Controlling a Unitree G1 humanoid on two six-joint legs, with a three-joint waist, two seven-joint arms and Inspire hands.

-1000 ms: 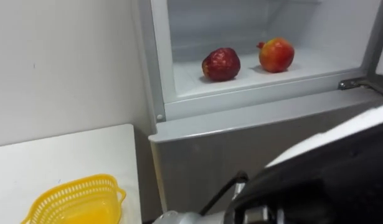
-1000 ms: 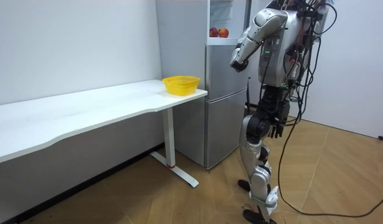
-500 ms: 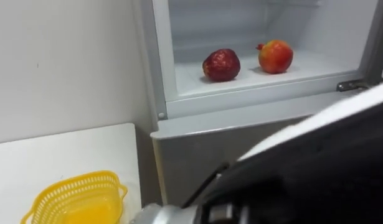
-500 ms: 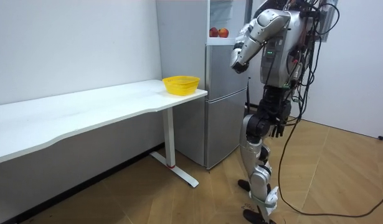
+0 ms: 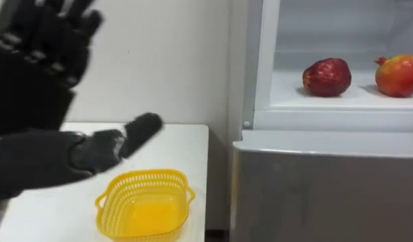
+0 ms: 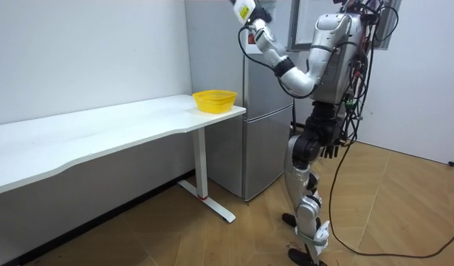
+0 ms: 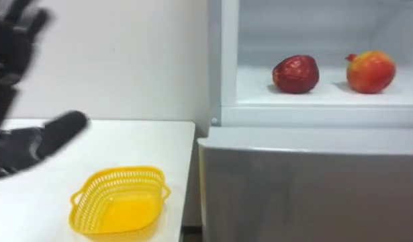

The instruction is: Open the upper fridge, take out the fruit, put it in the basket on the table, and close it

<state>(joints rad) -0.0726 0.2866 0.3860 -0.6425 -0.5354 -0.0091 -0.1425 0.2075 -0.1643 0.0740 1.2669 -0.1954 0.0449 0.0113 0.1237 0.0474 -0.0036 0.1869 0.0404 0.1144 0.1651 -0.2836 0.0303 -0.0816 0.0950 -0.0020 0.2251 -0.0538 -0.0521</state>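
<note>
Before the grey fridge (image 5: 313, 195), by the fridge-side end of the white table (image 5: 186, 144), stands upright on the wooden floor, turned toward the open upper compartment. Holds the left hand (image 5: 28, 94) high, up and to the left of that compartment, in front of the pale wall and well apart from the fruit. Shows its fingers (image 5: 55, 30) straight and spread wide, thumb (image 5: 135, 131) stuck out sideways toward the fridge; grips nothing. Lets the right hand (image 6: 328, 151) hang beside the hip in the room view; cannot tell there how its fingers are set.

Up on the white shelf of the upper compartment, set back a little from its front edge: a dark red fruit (image 5: 326, 76) toward the left side and an orange-red pomegranate (image 5: 397, 74) toward the right, near each other yet apart, both sitting untouched. Down on the table, near the corner closest to the fridge: a yellow mesh basket (image 5: 144, 176), upright, mouth open upward, set just in from the table's fridge-side edge.
</note>
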